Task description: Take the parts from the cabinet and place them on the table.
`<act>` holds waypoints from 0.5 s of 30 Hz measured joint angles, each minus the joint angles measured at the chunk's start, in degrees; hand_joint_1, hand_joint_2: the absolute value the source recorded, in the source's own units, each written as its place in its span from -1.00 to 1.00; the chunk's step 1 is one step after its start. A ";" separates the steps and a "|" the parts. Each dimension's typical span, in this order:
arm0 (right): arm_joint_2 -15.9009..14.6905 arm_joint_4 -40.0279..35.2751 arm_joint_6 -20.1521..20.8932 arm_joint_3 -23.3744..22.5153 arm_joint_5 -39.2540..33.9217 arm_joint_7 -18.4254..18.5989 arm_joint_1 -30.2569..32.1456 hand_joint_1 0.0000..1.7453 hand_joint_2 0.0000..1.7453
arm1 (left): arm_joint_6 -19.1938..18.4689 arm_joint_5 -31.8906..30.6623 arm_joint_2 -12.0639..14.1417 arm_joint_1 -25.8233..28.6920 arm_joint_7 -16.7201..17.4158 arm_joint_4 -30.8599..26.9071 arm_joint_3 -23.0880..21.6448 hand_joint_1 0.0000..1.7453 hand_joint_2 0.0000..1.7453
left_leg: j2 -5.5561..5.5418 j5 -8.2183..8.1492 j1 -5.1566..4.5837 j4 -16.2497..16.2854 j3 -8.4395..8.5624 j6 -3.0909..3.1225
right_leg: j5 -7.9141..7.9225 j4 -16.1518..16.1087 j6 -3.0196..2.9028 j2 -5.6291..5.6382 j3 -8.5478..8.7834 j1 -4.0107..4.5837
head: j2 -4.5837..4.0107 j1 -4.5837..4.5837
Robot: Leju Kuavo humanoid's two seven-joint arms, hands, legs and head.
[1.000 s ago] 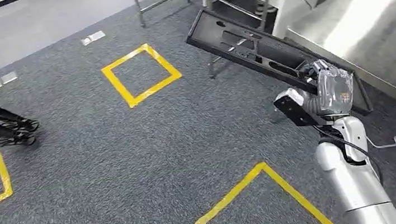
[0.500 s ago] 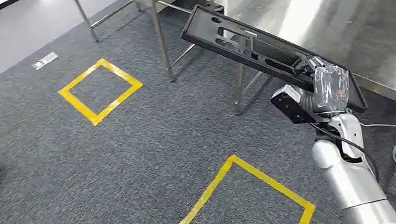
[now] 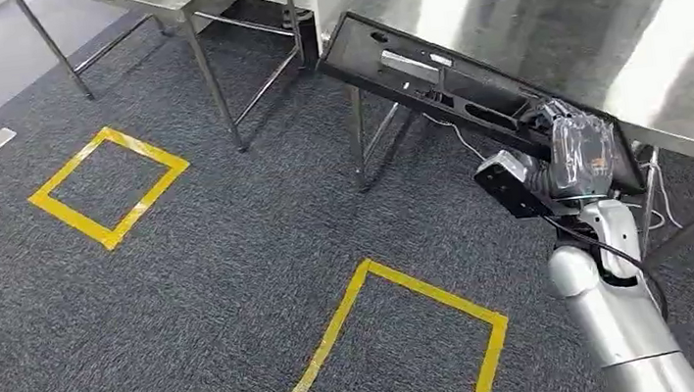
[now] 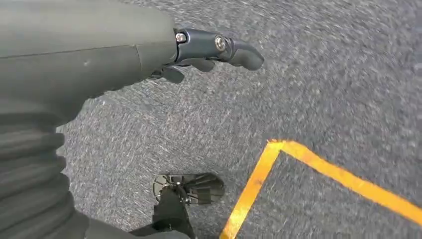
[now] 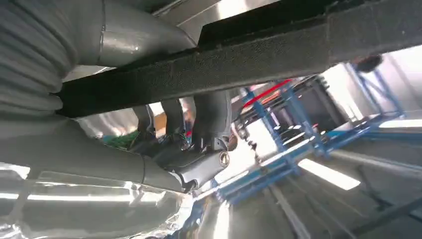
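Right hand (image 3: 575, 152) grips black panel (image 3: 450, 95) over steel counter (image 3: 540, 16) edge; left hand (image 4: 199, 55) hangs empty, fingers apart, above taped carpet (image 3: 231, 249).

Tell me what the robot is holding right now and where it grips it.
The right hand grips the long black panel part by its near end; the left hand holds nothing.

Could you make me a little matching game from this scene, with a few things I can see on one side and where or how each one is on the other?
Things:
1. black panel
2. right robot hand
3. left robot hand
4. steel table

States:
A. hangs over the grey carpet, holding nothing
B. held in the air, tilted, one end raised
C. stands ahead on thin metal legs
D. grips one end of the panel

Pairs: 1-B, 2-D, 3-A, 4-C
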 joint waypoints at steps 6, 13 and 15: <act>0.02 -0.20 0.02 -0.15 0.04 0.04 0.07 1.00 1.00 | -0.26 0.02 -0.07 -0.18 -0.20 -0.02 0.00 -1.00 1.00 | 3.43 -1.19 -0.03 1.83 -0.48 -2.22 | 0.52 -2.95 -2.48 0.83 1.42 0.29 | 0.00 -0.26; 0.66 -0.39 0.15 -0.13 0.26 0.07 0.11 1.00 1.00 | -0.24 0.17 0.09 -0.02 -0.20 0.00 0.09 -1.00 1.00 | -5.03 -9.06 0.43 18.87 -7.62 -1.88 | 1.15 -2.89 -4.13 5.80 1.07 1.18 | 0.00 -0.46; 0.70 -0.44 0.15 -0.13 0.35 0.07 0.06 1.00 1.00 | -0.24 0.17 0.07 -0.05 -0.20 -0.02 0.09 -1.00 1.00 | -6.20 -3.76 0.43 9.36 -2.94 -1.00 | 1.27 -2.84 -4.20 7.52 1.16 1.26 | 0.00 -0.48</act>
